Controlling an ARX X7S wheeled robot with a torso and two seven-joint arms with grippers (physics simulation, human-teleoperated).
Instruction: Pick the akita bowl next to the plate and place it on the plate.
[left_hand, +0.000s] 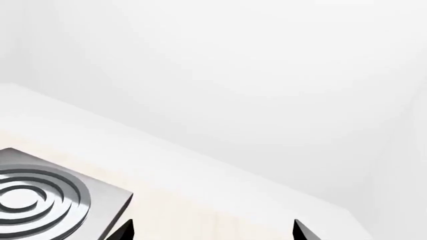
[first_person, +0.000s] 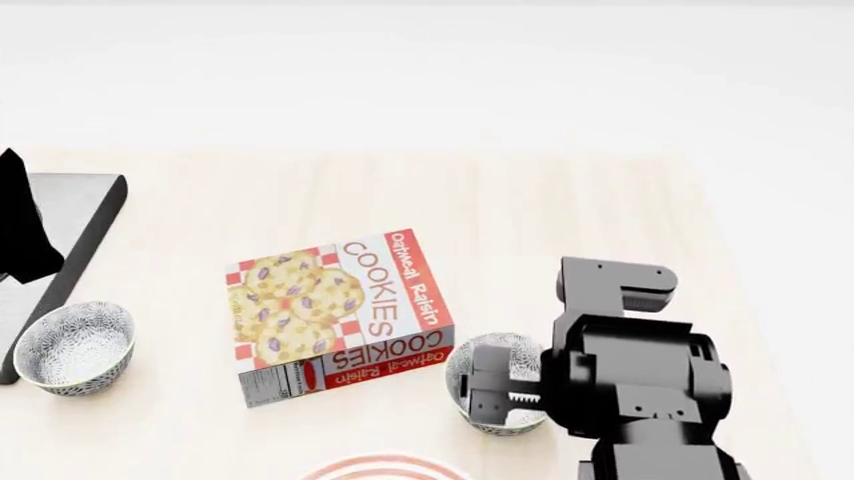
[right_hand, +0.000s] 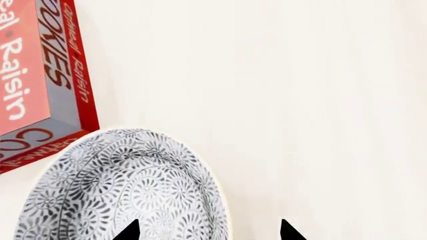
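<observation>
The small patterned grey-and-white akita bowl (first_person: 483, 388) stands on the pale desk (first_person: 534, 230), just beside the red cookie box (first_person: 340, 315), near the red-ringed white plate (first_person: 387, 468). Right gripper (right_hand: 208, 231) fingers straddle its rim, apart. Left gripper (left_hand: 212, 231) fingers spread.

On the worktop (first_person: 561, 200) a cookie box (first_person: 340, 312) lies flat near the middle. Just to its right, close to its near right corner, sits a bowl (first_person: 483, 385), and my right end effector (first_person: 501, 392) is at that bowl, over its right rim. A second bowl (first_person: 75, 346) sits well apart at the far left, just beside a hob (first_person: 67, 215) that lies behind it. A plate (first_person: 387, 468) shows only its rim at the near edge, in front of the box and left of the first bowl. My left end effector (left_hand: 212, 231) hangs beside the hob.
</observation>
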